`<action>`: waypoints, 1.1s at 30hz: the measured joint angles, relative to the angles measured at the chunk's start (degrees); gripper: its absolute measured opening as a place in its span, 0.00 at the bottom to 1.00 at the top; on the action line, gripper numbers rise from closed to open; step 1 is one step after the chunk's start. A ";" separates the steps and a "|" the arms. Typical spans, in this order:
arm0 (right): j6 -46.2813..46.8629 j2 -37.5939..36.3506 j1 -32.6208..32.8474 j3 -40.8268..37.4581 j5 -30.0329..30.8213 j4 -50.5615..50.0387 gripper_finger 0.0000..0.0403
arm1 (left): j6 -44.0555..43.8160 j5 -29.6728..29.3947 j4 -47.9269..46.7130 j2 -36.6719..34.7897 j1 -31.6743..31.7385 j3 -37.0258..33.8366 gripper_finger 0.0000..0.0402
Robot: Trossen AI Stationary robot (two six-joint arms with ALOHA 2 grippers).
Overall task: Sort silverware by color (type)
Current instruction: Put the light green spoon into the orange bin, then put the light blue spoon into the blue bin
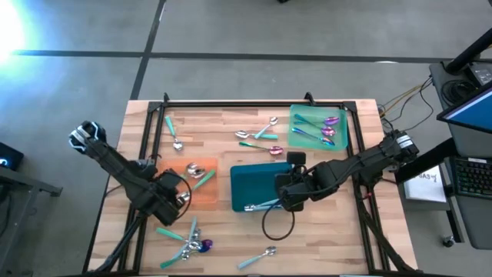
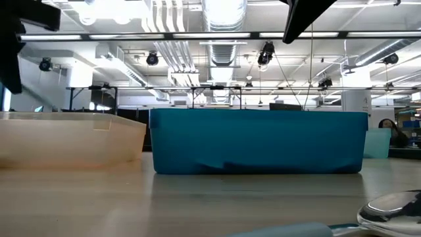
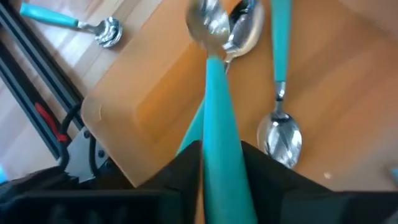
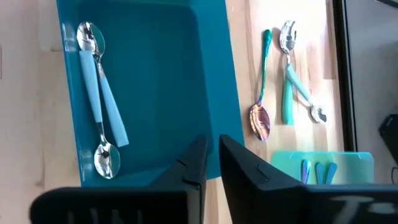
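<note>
Left wrist view: the left pincer (image 3: 219, 171) is releasing a teal-handled spoon (image 3: 214, 93), its long axis running straight ahead, bowl over the orange tray (image 3: 155, 106); in the right wrist view, the right pincer (image 4: 212, 163) hovers nearly shut, empty.

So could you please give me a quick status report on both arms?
Left gripper over orange tray, opening to release teal-handled spoon. Right gripper empty, nearly shut, over teal tray holding two light-blue spoons. Nothing in the way.

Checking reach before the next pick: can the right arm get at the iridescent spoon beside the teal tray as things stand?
Probably yes. The right claw is empty, nearly shut, over the teal tray; the iridescent spoon lies uncovered on bare wood just past the rim.
</note>
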 joint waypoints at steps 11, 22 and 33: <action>3.06 0.47 0.13 -0.02 -4.66 4.90 0.22 | 0.73 -2.58 2.95 -0.07 -0.14 -0.24 0.48; 3.06 4.63 0.98 -0.02 -12.09 9.13 0.27 | 18.12 -7.24 33.23 0.04 -1.16 -0.62 0.46; 6.00 8.50 6.50 -0.02 -13.49 12.72 0.27 | 18.60 -7.94 46.37 2.50 -4.82 -0.66 0.45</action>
